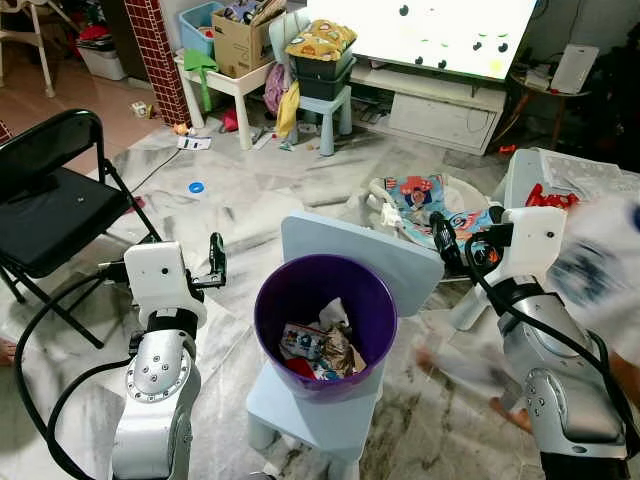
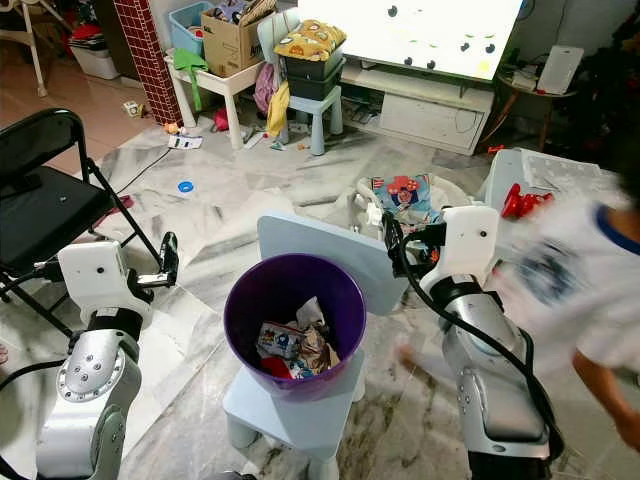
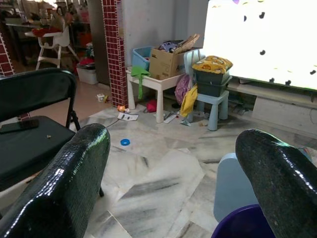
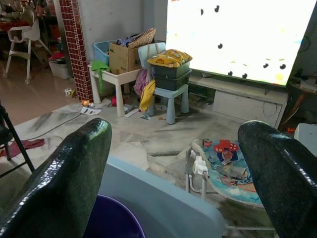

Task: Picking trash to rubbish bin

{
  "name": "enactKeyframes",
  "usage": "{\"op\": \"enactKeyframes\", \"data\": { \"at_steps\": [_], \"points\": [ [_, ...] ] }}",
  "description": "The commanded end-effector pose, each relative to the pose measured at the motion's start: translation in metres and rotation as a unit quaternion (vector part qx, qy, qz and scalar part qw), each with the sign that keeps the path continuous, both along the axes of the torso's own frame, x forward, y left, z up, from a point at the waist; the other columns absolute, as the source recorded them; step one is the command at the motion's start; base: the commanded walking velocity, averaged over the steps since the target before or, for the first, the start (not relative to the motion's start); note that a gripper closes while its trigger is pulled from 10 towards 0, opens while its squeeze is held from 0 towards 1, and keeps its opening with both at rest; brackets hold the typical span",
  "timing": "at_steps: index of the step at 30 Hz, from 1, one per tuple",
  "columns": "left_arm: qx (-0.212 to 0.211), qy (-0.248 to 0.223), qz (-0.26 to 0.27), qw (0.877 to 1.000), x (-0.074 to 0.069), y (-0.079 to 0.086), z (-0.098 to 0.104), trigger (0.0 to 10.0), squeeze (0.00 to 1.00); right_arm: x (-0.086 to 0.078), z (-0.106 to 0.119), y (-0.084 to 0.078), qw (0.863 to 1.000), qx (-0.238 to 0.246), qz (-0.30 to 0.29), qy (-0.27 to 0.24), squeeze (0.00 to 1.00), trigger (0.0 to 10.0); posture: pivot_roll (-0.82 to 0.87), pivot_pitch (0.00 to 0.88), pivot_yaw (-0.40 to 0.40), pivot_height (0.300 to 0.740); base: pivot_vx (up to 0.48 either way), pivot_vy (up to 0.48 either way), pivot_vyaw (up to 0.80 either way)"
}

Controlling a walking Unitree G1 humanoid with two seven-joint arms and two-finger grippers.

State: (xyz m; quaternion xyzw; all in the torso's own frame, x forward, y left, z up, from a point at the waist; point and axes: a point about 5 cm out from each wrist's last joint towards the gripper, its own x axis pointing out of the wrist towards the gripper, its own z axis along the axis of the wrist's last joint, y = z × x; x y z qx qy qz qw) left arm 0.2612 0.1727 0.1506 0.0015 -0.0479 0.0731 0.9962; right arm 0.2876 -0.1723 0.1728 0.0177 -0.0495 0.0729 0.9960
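**2 open grippers flank a purple bin with trash inside**

2 silver arms reach forward, 1 on each side of a purple rubbish bin (image 1: 322,325) that stands on the seat of a small pale-blue child's chair (image 1: 318,412). Crumpled wrappers and paper (image 1: 318,350) lie in the bottom of the bin. The left gripper (image 1: 216,262) hangs to the left of the rim, apart from it, its black fingers (image 3: 64,188) spread wide with nothing between them. The right gripper (image 1: 444,243) sits beyond the bin's right side, close to the chair's backrest, fingers (image 4: 275,173) likewise spread wide and holding nothing.

On the robot's left stands a black folding chair (image 1: 50,195). Ahead on the marble floor stands a colourful baby bouncer (image 1: 425,205); farther back are a white side table (image 1: 235,85) carrying a cardboard box (image 1: 240,38), a light-blue stool (image 1: 330,105) with dark bins stacked on it, a red brick pillar (image 1: 160,50) and a bright screen (image 1: 425,30). A blurred person in a white top (image 2: 560,290) moves at the right edge, beside the right arm.
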Motion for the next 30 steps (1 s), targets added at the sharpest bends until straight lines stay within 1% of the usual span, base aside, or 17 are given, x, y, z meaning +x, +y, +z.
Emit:
{"op": "enactKeyframes", "data": {
  "at_steps": [1, 8, 21, 30],
  "points": [
    [-0.002, 0.003, -0.004, 1.000, 0.0013, -0.0008, 0.0006, 10.0, 0.00, 0.0001, -0.0007, -0.0034, 1.000, -0.001, -0.002, 0.006, 0.00, 10.0, 0.03, 0.064, -0.049, 0.740, 0.000, 0.000, 0.00],
    [-0.006, 0.006, -0.005, 1.000, 0.0010, -0.0006, -0.0003, 10.0, 0.00, -0.0003, -0.0008, -0.0034, 1.000, -0.001, -0.002, 0.007, 0.00, 10.0, 0.03, 0.065, -0.050, 0.740, 0.000, 0.000, 0.00],
    [-0.008, 0.011, -0.006, 1.000, 0.0011, 0.0000, -0.0013, 10.0, 0.00, 0.0004, -0.0002, -0.0028, 1.000, -0.002, 0.000, 0.006, 0.00, 10.0, 0.03, 0.065, -0.050, 0.740, 0.000, 0.278, 0.00],
    [-0.009, 0.012, -0.007, 1.000, 0.0015, -0.0007, -0.0022, 10.0, 0.00, 0.0005, -0.0002, -0.0032, 1.000, -0.002, -0.001, 0.007, 0.00, 10.0, 0.03, 0.062, -0.051, 0.740, 0.000, 0.353, 0.00]
  ]
}}
